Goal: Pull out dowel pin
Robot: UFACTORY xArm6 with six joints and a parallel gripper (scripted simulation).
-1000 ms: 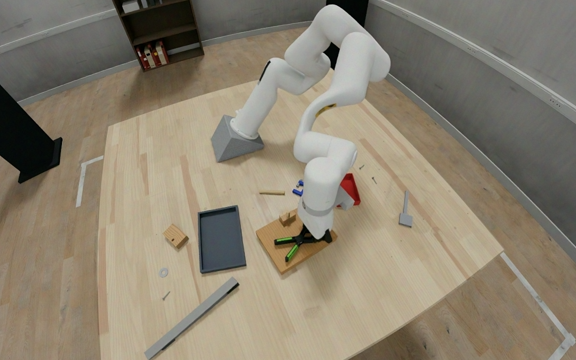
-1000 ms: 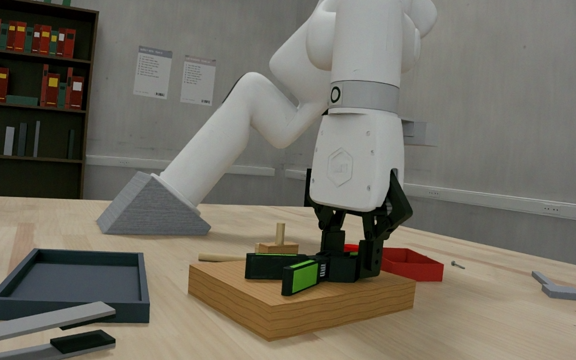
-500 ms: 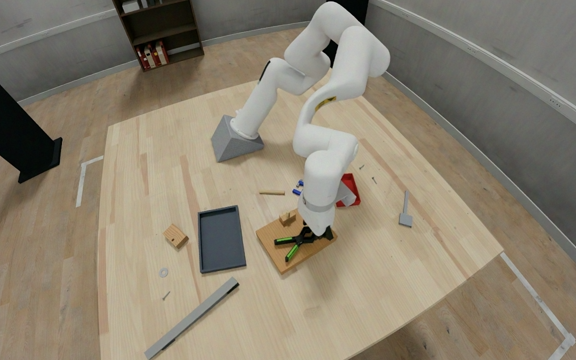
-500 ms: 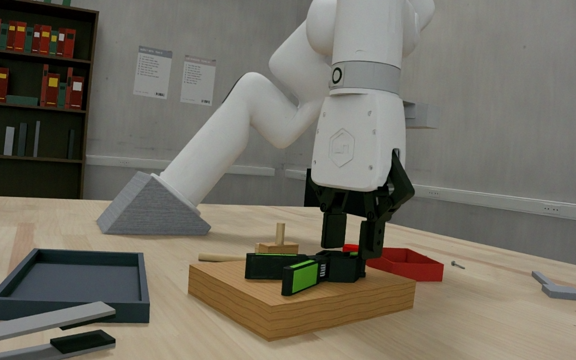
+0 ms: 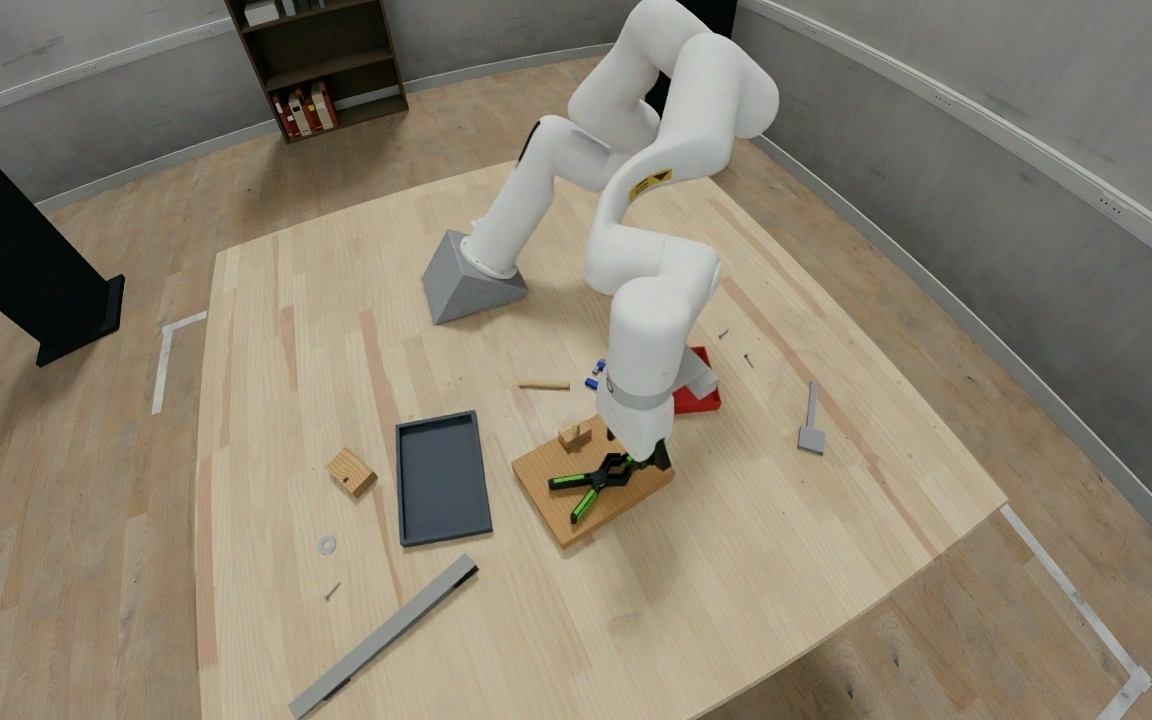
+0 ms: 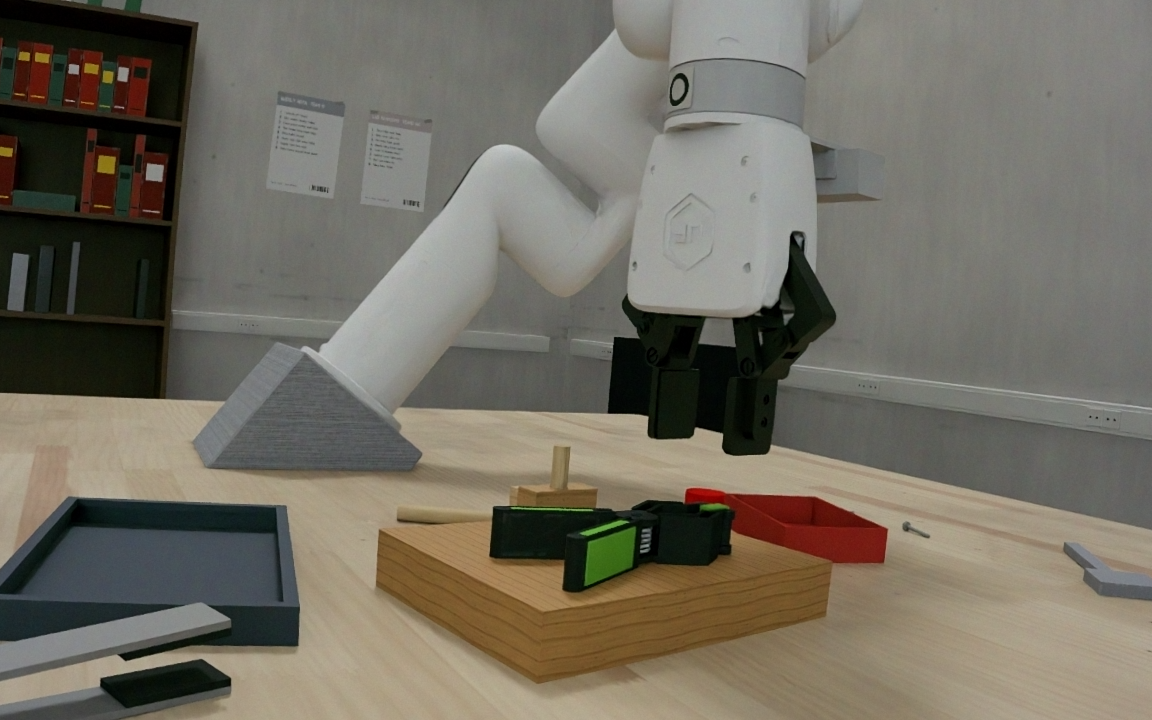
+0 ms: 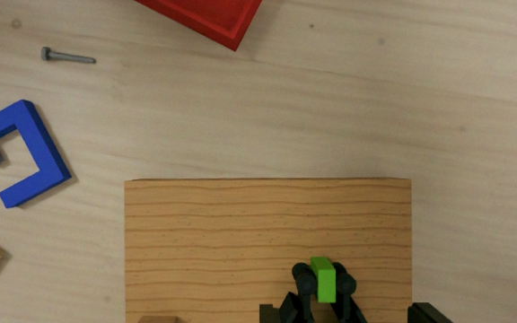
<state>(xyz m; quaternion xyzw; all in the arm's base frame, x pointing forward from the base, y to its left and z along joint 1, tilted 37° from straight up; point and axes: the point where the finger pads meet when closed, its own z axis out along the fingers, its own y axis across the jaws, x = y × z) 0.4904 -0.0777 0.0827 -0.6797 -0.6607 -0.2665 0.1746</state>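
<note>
The bench board (image 5: 589,486) lies in the middle of the table. The small wooden block (image 5: 575,436) sits at its far left corner with the dowel pin (image 6: 559,467) upright in its hole. The black and green spring clamp (image 6: 611,537) lies loose on the board, apart from the block, and its jaws show in the wrist view (image 7: 323,287). My gripper (image 6: 712,434) hangs above the clamp's jaw end, half open and empty, clear of the clamp. I cannot make out a bench stop or anything beside the block.
A loose dowel (image 5: 544,385) and a blue U-shaped piece (image 7: 25,152) lie behind the board. A red tray (image 6: 799,523) is at the right, a dark grey tray (image 5: 439,479) at the left. A second wooden block (image 5: 350,471), a grey bar (image 5: 383,635) and screws lie around.
</note>
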